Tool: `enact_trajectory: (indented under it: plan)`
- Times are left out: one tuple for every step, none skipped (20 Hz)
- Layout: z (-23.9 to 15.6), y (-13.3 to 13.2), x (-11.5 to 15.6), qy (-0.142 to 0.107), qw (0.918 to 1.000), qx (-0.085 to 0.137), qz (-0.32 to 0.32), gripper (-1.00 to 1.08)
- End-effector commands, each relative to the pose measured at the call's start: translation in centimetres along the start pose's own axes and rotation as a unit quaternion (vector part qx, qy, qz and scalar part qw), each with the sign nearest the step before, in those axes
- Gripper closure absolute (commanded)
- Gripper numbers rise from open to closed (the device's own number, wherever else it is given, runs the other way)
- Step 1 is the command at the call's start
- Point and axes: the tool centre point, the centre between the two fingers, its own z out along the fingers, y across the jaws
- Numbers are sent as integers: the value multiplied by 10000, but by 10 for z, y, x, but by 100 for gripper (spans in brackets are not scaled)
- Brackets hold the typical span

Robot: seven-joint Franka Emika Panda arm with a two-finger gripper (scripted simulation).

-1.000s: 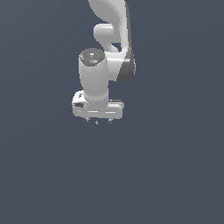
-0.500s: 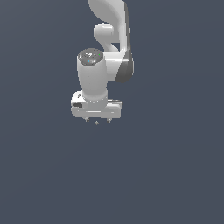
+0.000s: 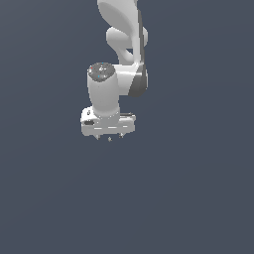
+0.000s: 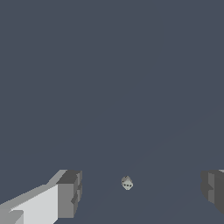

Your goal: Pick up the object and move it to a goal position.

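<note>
Arm: a white arm comes down from the top of the exterior view, bends at a grey-banded joint and points its last link downward.
Gripper: the gripper hangs at the low end of the arm, with a white body and only the small tips of its fingers showing below it in the exterior view.
Gripper state: the jaws stand wide apart; in the wrist view one grey finger pad and the other pad sit at opposite sides with a broad gap between them, and nothing is held.
Object: a small pale object, roughly round with a few dark dots on it, lies on the surface in the wrist view; its exact kind is too small to tell.
Object and gripper: the object appears in the gap between the two finger pads, nearer the middle than either pad, touching neither.
Object in exterior view: I cannot pick it out for certain; only tiny pale specks show just under the gripper.
Surface: a plain dark blue-grey surface fills both views, with no visible edge or corner to place things by.
Height: how far the gripper is above the surface cannot be told.
</note>
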Motion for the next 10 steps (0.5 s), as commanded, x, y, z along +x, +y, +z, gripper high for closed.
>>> enact_trajectory:
  plan:
    - [9,2,-6,-17,9996,4,-265,-92]
    - [13,3,-9,-23,9993,7,-384,-92]
    - [16,4,-12,-30,9987,10,-508,-92]
    - [20,4,-15,-37,9980,14,-631,-92]
    - [24,5,-18,-43,9971,18,-754,-92]
    - [28,6,-21,-49,9961,23,-878,-92]
    - [32,6,-24,-55,9950,28,-1001,-92]
    - [35,7,-27,-60,9936,33,-1124,-92]
    - [39,8,-30,-65,9922,39,-1247,-92]
    - [43,8,-34,-70,9905,45,-1370,-92]
